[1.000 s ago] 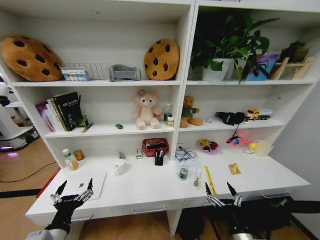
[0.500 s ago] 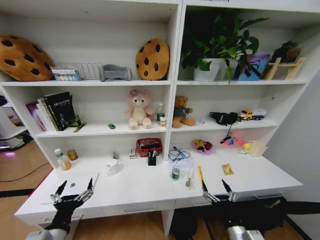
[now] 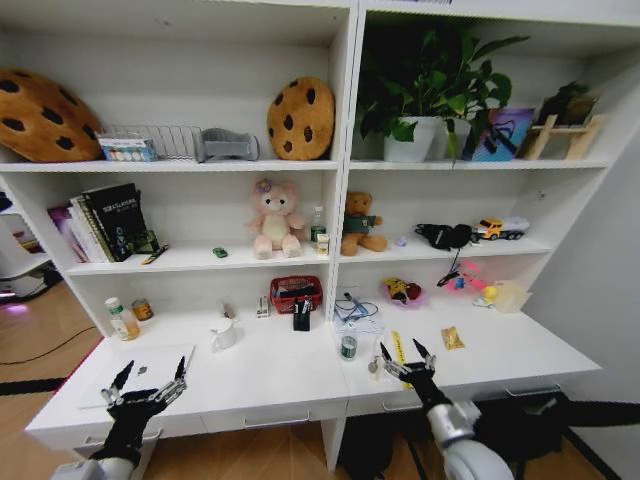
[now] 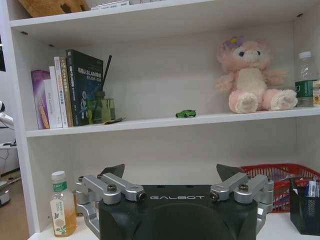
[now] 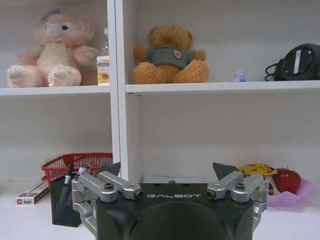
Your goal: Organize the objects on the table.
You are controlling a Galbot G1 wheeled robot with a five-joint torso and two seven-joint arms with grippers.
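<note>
On the white table [image 3: 290,385] lie a silver laptop [image 3: 140,370], a white mug [image 3: 225,335], a small bottle [image 3: 118,318], a green can [image 3: 348,346], a yellow ruler [image 3: 397,342] and a gold packet [image 3: 452,338]. A black pen holder [image 3: 302,316] stands before a red basket [image 3: 296,293]. My left gripper [image 3: 148,385] hangs open at the front edge, over the laptop's near side. My right gripper [image 3: 407,357] is open well above the ruler's near end. The left wrist view shows its open gripper [image 4: 170,171] and the bottle [image 4: 62,210]. The right wrist view shows its open gripper [image 5: 167,169] with the pen holder [image 5: 65,200] off to the left.
Shelves rise behind the table with books [image 3: 105,220], plush toys [image 3: 272,218], cookie cushions [image 3: 300,118] and a potted plant [image 3: 425,100]. A purple dish with an apple [image 5: 286,179] sits at the back right. Bare desk lies between mug and can.
The camera has shifted, sliding the scene left. My right gripper has moved forward and left over the table edge to the ruler. The left gripper holds its place.
</note>
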